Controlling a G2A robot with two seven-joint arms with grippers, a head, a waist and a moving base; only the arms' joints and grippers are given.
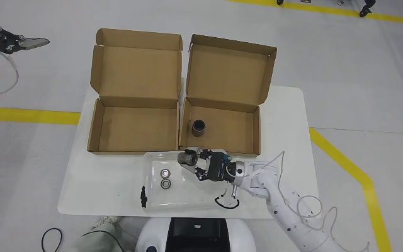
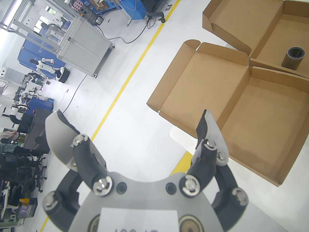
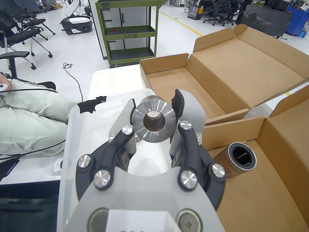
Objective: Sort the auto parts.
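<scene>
My right gripper (image 1: 192, 162) (image 3: 154, 108) is shut on a shiny metal sleeve (image 3: 153, 123) (image 1: 186, 157), held over the far edge of a clear plastic tray (image 1: 189, 196). Two small ring bearings (image 1: 165, 177) lie in the tray. A dark cylindrical bushing (image 1: 199, 127) (image 3: 237, 159) (image 2: 293, 57) stands in the right cardboard box (image 1: 242, 135). The left cardboard box (image 1: 113, 129) (image 2: 253, 124) holds nothing. My left gripper (image 1: 39, 43) (image 2: 130, 121) hangs open over the floor, far left of the table.
Both boxes have their lids folded back toward the far side. The white table (image 1: 286, 145) has bare room right of the boxes. A scrap of black tape (image 1: 143, 198) (image 3: 91, 106) sticks to the tray's near-left rim.
</scene>
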